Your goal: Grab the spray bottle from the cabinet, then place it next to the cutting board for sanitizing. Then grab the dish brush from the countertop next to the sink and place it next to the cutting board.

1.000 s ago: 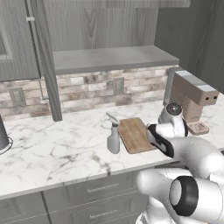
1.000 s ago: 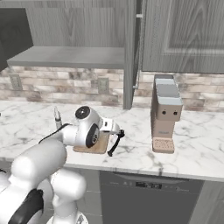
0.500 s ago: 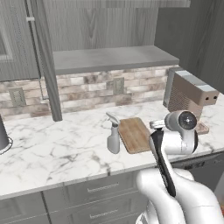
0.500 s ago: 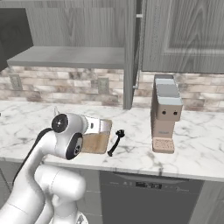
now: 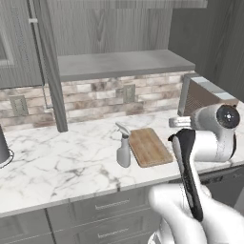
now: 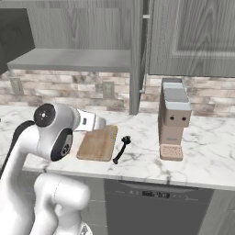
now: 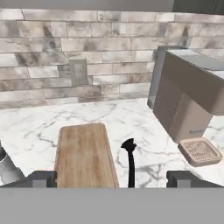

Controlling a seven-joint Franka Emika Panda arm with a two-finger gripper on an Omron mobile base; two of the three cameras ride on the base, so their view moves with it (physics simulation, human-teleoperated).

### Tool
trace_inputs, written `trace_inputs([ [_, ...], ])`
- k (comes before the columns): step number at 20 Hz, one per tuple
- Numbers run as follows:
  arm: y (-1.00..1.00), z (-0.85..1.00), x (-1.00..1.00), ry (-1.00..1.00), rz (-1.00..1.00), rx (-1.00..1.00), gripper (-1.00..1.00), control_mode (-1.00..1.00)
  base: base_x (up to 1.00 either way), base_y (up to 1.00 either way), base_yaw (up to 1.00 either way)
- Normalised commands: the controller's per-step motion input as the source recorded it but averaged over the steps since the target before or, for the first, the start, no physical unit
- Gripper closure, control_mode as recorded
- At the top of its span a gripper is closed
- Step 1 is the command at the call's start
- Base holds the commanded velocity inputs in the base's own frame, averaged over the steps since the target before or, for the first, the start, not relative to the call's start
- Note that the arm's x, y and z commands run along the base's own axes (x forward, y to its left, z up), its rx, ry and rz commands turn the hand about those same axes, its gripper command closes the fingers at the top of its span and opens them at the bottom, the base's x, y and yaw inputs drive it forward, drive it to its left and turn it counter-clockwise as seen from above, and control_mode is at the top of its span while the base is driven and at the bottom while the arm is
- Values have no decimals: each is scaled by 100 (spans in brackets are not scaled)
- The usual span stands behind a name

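Gripper (image 7: 112,179) spread wide, holding nothing; dish brush (image 7: 130,162) below between its fingertips, handle cut off. Spray bottle (image 7: 8,168) partly out of frame left of cutting board (image 7: 84,155).

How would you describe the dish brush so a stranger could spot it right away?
Find the wooden cutting board on the white marble countertop. The dish brush lies just beside it, toward the tan coffee machine. It is the only thin black stick there, with a round head.

Dish brush (image 7: 130,162) handle cut off low in the hand view, spray bottle (image 7: 8,168) mostly cropped at its left edge, arm hiding part of the cutting board's (image 6: 97,143) far edge in the right base view
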Motion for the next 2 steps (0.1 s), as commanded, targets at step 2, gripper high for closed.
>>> trace_inputs([
  [2,20,86,-62,0,0,12,-100,-100,0,0,0],
])
